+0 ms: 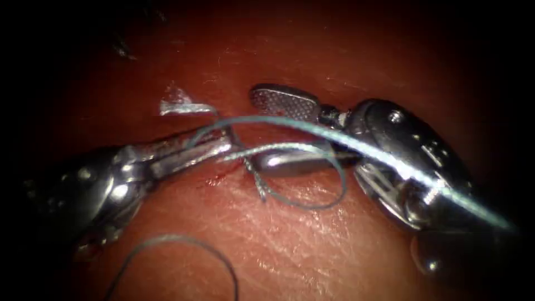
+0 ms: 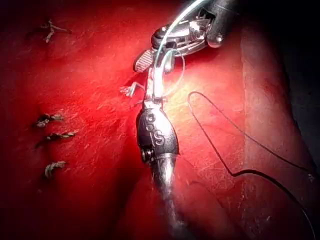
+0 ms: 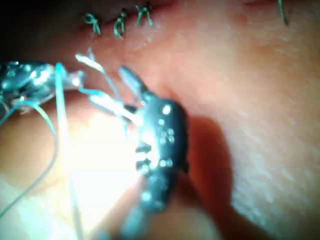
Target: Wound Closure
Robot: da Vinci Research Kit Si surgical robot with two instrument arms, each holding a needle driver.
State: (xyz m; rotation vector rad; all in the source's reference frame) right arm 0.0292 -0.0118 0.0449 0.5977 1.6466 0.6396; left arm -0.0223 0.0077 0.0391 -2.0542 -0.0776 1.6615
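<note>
Already several knotted stitches [image 2: 50, 120] done along cut. Left tool [image 1: 214, 146] jaws closed on thread [image 1: 312, 127]; right tool [image 1: 290, 134] jaws wide, holding nothing, thread loop draped over it. Needle lying on tissue at right. Cut thread end [image 1: 184, 104] at 10 o'clock. Knot unfinished, judging by loose loop.

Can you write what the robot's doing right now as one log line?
left pincer: shut on thread | right pincer: open, holding nothing | needle: lying on tissue at right | tissue: thread loops lying on it

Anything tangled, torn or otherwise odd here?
Nothing stands out. The right tool, jaws open, has thread draped over it; the left tool is shut on the thread. Four tied stitches sit tidy.
</note>
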